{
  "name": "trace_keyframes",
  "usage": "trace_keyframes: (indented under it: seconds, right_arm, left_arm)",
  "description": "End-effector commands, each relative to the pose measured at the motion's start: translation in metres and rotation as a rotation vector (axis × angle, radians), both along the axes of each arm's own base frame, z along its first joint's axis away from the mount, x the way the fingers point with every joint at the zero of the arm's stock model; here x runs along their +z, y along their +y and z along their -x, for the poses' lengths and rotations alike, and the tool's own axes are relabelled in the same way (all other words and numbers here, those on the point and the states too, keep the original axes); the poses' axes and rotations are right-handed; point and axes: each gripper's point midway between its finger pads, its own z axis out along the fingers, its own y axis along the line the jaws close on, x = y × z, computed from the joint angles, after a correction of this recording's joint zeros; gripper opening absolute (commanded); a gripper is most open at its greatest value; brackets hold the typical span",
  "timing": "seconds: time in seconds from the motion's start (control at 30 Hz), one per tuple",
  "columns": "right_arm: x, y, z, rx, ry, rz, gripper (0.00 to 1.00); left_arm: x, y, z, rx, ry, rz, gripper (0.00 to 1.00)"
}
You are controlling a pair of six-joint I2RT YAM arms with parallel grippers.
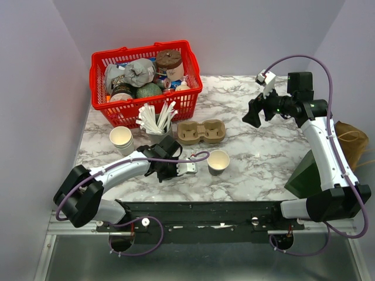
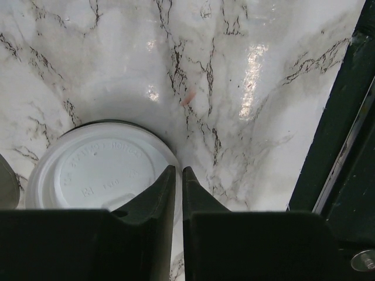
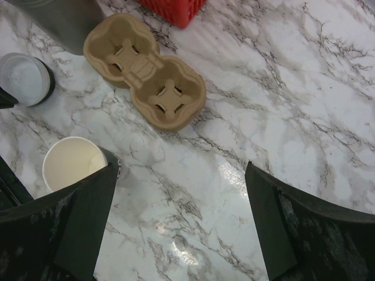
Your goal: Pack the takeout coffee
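Marble table (image 1: pixel 263 152) | left jaws closed over round plastic lid (image 2: pixel 94 175); right jaws wide — empty

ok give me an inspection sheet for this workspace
surface: white marble-pattern tabletop, no spills seen
job's things: small dark grey paper cup, cream inside, lidless, upright; flat round white plastic lid loose; brown cardboard two-cup carrier empty
clutter: full red plastic basket; stack of lidless paper cups; white stirrers
grippers: left gripper shut at lid's edge; right gripper open, raised
cables: purple cables loop along both arms
surroundings: brown paper bag right of table
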Motion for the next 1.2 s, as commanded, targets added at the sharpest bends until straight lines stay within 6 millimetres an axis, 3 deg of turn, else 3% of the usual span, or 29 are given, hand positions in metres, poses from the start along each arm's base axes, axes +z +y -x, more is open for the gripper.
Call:
trace_keyframes:
  seconds: [0.0, 0.23, 0.53, 0.97, 1.17]
  right_arm:
    - [0.002, 0.001, -0.005, -0.008, -0.012, -0.003, 1.00]
    - [0.002, 0.001, -0.007, -0.010, -0.011, -0.002, 1.00]
    - [0.005, 0.001, -0.008, -0.013, -0.007, -0.006, 1.00]
    - [0.009, 0.005, -0.007, -0.004, 0.005, -0.015, 1.00]
    - [0.008, 0.008, 0.003, 0.026, 0.018, -0.016, 1.00]
  left_arm:
    - [0.008, -0.009, -0.004, -0.022, -0.008, 0.035, 0.13]
    - [0.010, -0.004, -0.006, -0.012, -0.023, 0.024, 0.00]
    - [0.026, 0.006, -0.007, -0.010, -0.048, 0.021, 0.00]
    - [0.074, -0.003, -0.006, -0.001, -0.079, 0.136, 0.00]
    - [0.099, -0.012, -0.001, -0.027, -0.073, 0.192, 0.00]
